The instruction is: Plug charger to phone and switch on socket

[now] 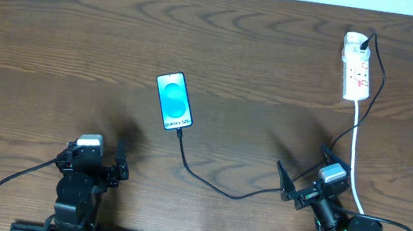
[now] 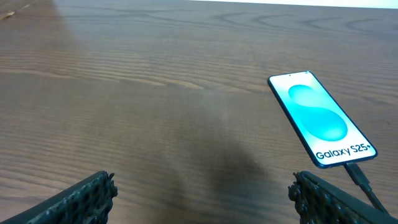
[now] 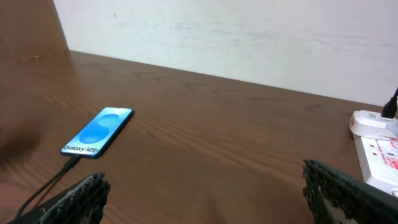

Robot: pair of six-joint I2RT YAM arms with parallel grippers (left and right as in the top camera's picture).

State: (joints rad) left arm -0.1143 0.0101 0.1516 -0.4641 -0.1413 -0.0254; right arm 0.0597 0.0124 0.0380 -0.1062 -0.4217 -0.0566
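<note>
Hanging wide and empty, left pincer (image 2: 202,200) and right pincer (image 3: 211,196) hover; charger (image 1: 206,182) looks seated in phone (image 1: 173,100), so next right must reach socket (image 1: 357,71) and flick it on.

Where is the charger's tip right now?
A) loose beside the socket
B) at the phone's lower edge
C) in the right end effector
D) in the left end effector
B: the charger runs up to the phone and its tip meets the lower edge, just below the Galaxy band.
</note>
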